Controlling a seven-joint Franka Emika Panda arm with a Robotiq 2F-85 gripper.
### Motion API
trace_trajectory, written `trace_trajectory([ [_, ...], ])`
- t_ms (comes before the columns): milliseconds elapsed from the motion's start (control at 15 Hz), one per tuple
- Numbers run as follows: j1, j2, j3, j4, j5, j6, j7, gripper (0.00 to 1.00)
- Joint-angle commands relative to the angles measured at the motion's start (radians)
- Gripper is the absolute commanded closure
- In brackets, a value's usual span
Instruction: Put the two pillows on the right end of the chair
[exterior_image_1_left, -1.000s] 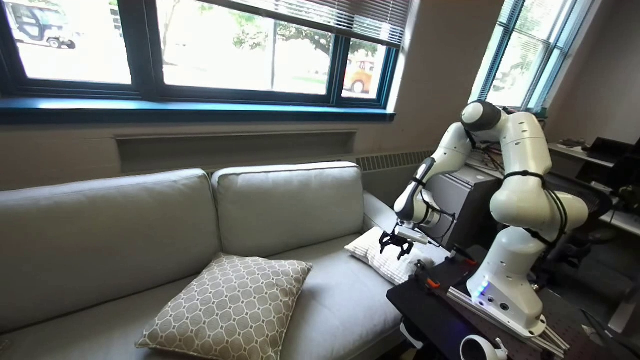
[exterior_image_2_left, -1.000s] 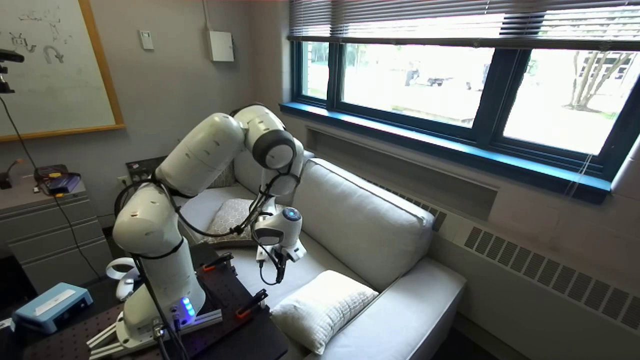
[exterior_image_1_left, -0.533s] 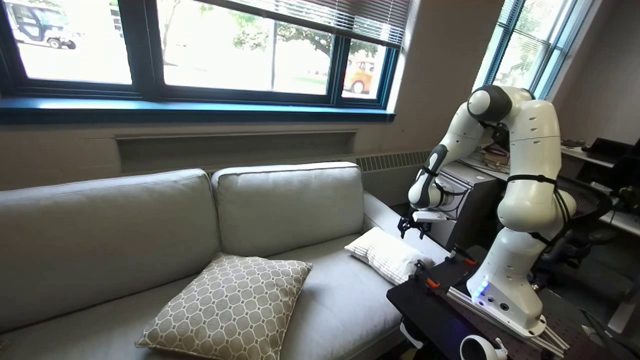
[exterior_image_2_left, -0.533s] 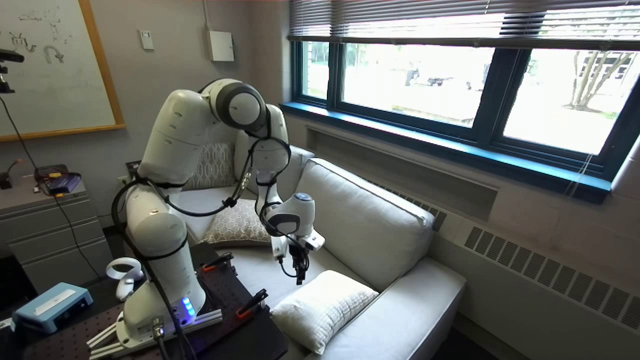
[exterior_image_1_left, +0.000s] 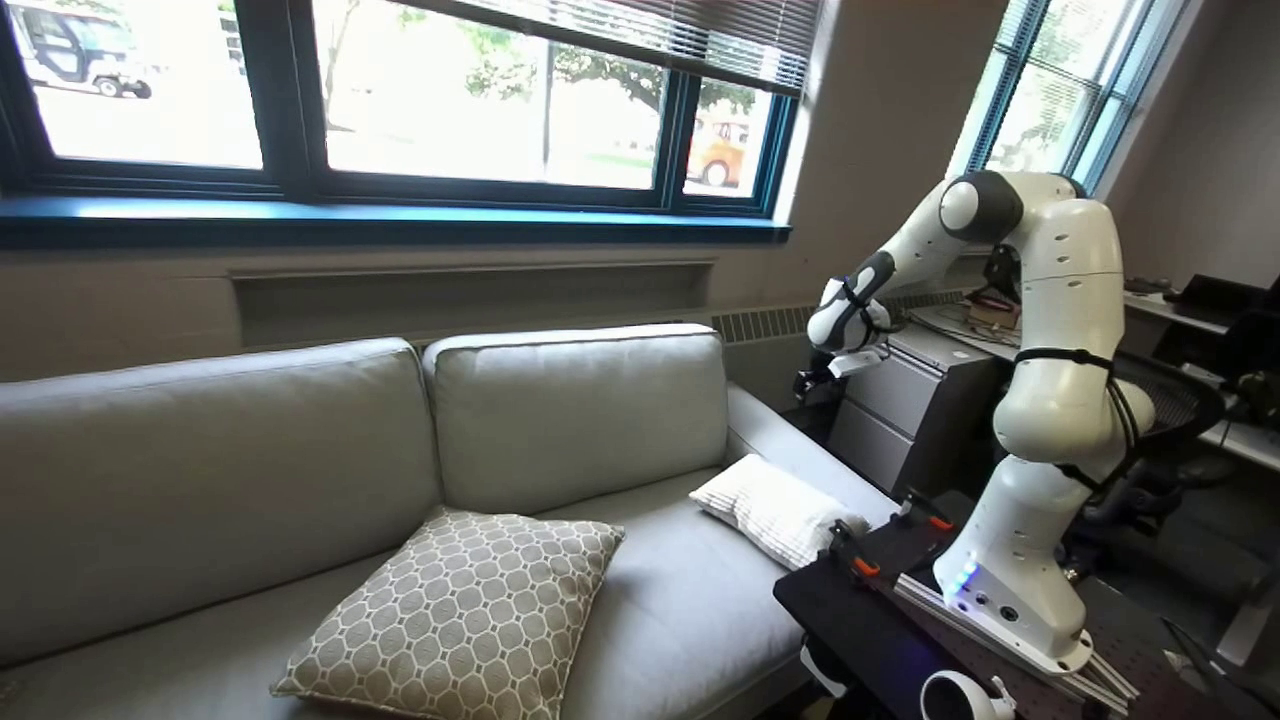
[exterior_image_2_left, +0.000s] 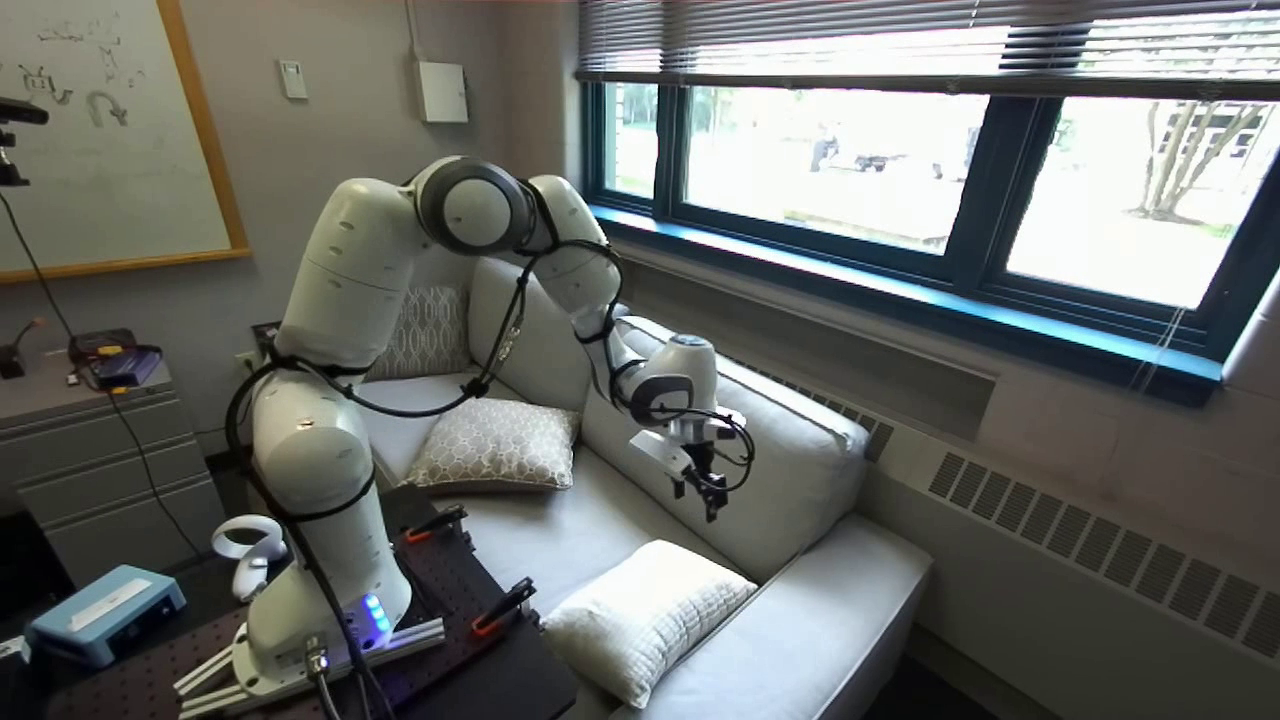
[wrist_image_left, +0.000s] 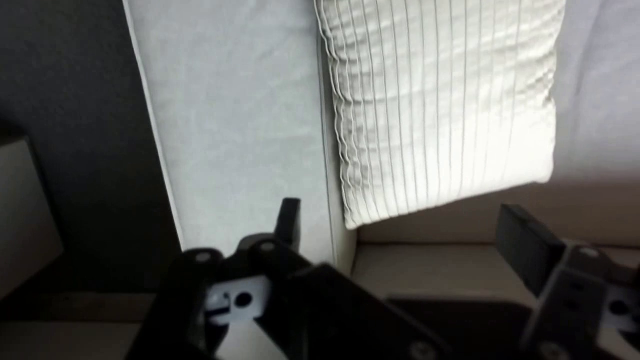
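On the sofa (exterior_image_1_left: 685, 575), the tan lattice pillow (exterior_image_1_left: 465, 612) lies well apart from the cream pillow (exterior_image_2_left: 650, 618) beside the armrest (exterior_image_2_left: 800, 630). Spread and empty, the end effector (wrist_image_left: 402, 217) should cross high, then pinch the former's corner.

The arm (exterior_image_1_left: 1065, 300) bends high at its elbow (exterior_image_1_left: 985, 207), the claw (wrist_image_left: 402, 220) pointing downward, jaws parted wide.

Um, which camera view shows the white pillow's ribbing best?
The wrist view: the white pillow looks largest there and crisply ribbed, though cropped at the top. Both exterior views show it smaller, more faintly ribbed.
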Motion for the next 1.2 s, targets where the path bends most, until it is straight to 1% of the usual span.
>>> trace_trajectory([
  [0, -0.176, 0.145, 0.199, 0.255, 0.142, -0.091, -0.27, 0.0],
  [67, -0.214, 0.185, 0.242, 0.315, 0.177, -0.13, -0.337, 0.0],
  [200, -0.261, 0.279, 0.301, 0.431, 0.215, -0.209, -0.444, 0.0],
  [333, -0.287, 0.375, 0.337, 0.541, 0.232, -0.303, -0.523, 0.0],
  [467, -0.288, 0.474, 0.347, 0.647, 0.249, -0.407, -0.565, 0.0],
  [533, -0.28, 0.523, 0.344, 0.698, 0.257, -0.45, -0.569, 0.0],
  [733, -0.245, 0.68, 0.33, 0.842, 0.282, -0.56, -0.52, 0.0],
  [933, -0.216, 0.832, 0.329, 0.973, 0.303, -0.639, -0.476, 0.0],
  [1000, -0.199, 0.88, 0.318, 1.013, 0.298, -0.661, -0.451, 0.0],
  [1133, -0.188, 0.955, 0.305, 1.095, 0.289, -0.708, -0.404, 0.0],
])
